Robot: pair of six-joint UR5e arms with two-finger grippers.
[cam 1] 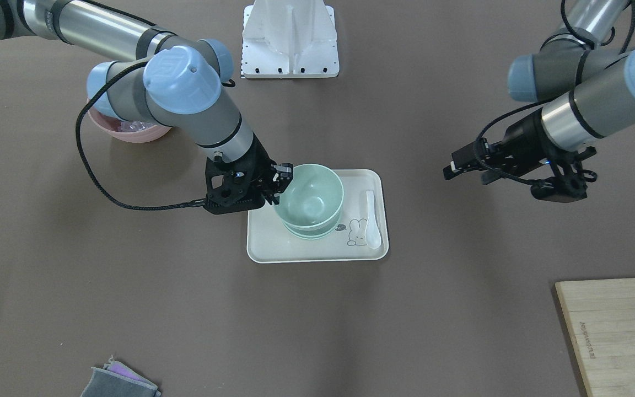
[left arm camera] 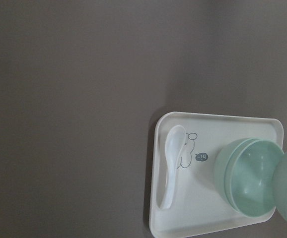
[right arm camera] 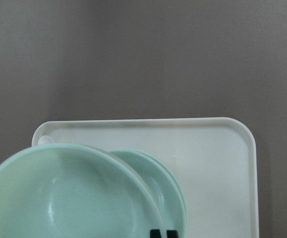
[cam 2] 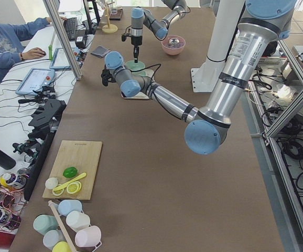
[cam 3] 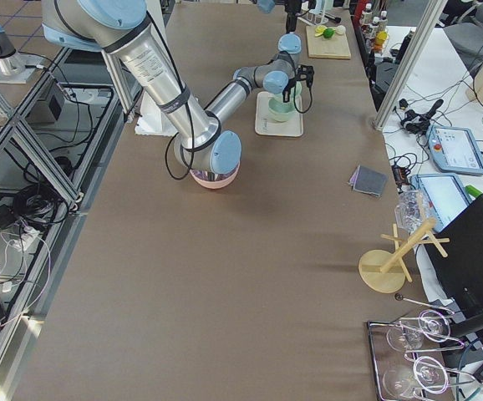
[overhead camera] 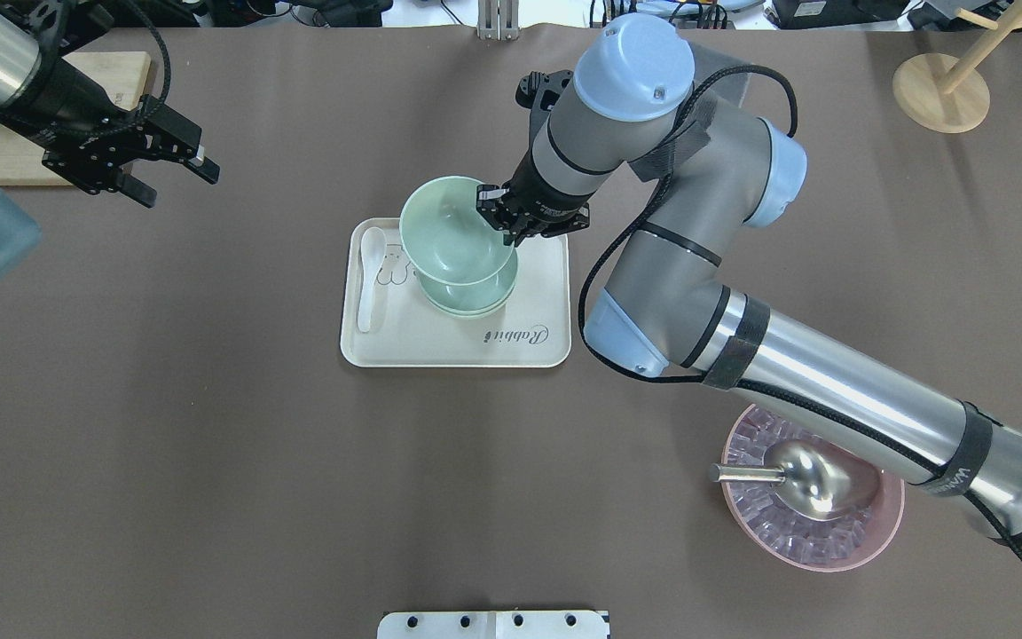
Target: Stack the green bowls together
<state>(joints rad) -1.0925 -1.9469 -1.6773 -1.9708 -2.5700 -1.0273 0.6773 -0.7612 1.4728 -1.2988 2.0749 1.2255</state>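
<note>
Overhead exterior showed the left gripper (overhead camera: 176, 180) spread and empty, well apart from the right gripper (overhead camera: 504, 224), whose jaws pinched the rim of a tilted green bowl (overhead camera: 451, 232), probably light, stiff, slick and best gripped at that rim, over two nested green bowls (overhead camera: 475, 306) on the tray (overhead camera: 458, 348) beneath it.

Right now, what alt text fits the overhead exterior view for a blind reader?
The right end effector grips one green bowl by its rim, above two nested green bowls on a cream tray that also carries a white spoon. The left end effector hangs open at far left; a pink bowl sits at lower right.
</note>
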